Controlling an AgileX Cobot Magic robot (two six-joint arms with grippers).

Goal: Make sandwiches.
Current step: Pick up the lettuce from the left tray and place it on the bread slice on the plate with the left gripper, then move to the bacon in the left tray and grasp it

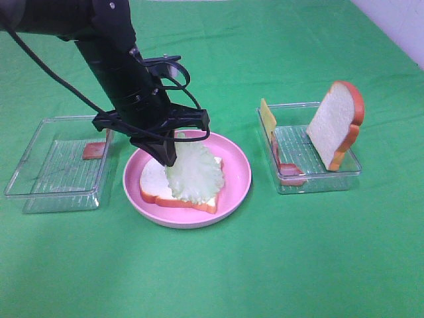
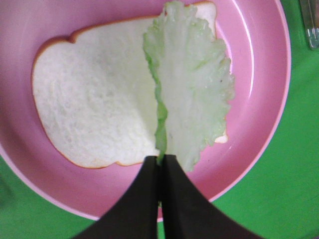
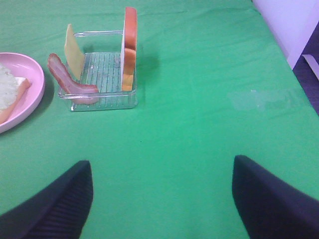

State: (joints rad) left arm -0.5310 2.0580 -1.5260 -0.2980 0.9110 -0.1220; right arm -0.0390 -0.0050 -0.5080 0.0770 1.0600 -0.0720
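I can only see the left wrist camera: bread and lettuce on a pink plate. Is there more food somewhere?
Observer: Yes. A second bread slice stands upright in a clear tray to the right of the pink plate.
Operator: Is there any cheese?
Observer: Yes, a yellow cheese slice stands at that tray's left edge, with a bacon strip beside it.
Operator: What's the other arm doing?
Observer: The right end effector is open and holds nothing, with only green cloth between its fingers.
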